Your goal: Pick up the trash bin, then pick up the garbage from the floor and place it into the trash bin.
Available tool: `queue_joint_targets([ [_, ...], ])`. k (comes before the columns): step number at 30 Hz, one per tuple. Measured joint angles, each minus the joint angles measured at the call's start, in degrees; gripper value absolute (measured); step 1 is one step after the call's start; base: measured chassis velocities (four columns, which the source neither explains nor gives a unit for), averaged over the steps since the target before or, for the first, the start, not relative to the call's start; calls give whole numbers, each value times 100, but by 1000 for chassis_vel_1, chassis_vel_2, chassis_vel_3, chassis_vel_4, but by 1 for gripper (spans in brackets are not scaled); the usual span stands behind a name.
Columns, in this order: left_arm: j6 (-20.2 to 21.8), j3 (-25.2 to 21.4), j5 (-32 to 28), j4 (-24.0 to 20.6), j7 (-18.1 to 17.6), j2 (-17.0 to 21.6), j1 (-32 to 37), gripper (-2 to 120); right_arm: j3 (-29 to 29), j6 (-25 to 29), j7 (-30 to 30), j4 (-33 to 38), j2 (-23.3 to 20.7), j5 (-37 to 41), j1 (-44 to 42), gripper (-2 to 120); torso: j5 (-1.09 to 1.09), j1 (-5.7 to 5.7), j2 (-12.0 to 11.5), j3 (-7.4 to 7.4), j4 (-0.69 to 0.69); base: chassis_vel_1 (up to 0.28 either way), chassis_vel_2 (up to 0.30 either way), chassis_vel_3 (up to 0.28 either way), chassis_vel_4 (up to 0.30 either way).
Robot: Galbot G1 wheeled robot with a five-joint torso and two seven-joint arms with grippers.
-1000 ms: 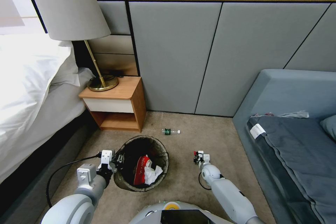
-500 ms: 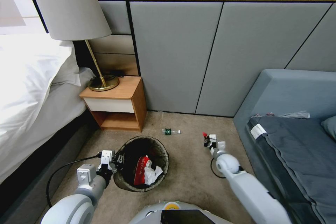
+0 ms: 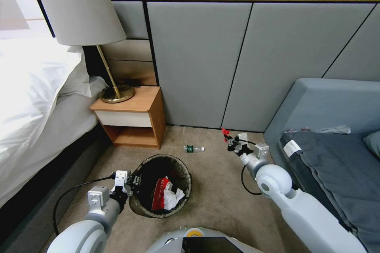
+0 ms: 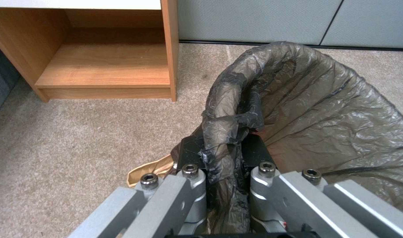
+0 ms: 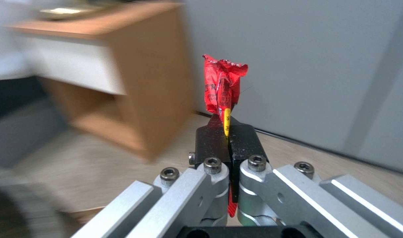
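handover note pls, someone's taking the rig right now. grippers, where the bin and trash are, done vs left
Left gripper: shut on the trash bin at its near-left rim, pinching the bag liner; bin in front of the nightstand.
Right gripper: shut on a red wrapper, held up near the wall, to the right of the bin, not over it.
Done: bin gripped; a red-and-white wrapper and white paper already inside.
Left: drop the held wrapper in; the small bottle lies on the carpet beyond the bin.

Your left gripper (image 3: pixel 133 182) clamps the trash bin (image 3: pixel 162 185) rim beside it. Your right gripper (image 3: pixel 229 141) pinches a red wrapper (image 3: pixel 225 132), with the bottle (image 3: pixel 193 149) to its left.
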Motion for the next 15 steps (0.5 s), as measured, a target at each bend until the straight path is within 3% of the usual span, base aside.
queue_joint_targets([
  [4,1,-1,2,0,0,31,0,6,-250,-63,-131,209,-124,142,256,0,-1,0,0,0,2,0,0,0,0],
  [15,6,61,7,0,6,107,-48,6,-707,-168,-1362,736,-595,244,786,0,-1,0,0,0,0,0,0,0,0],
])
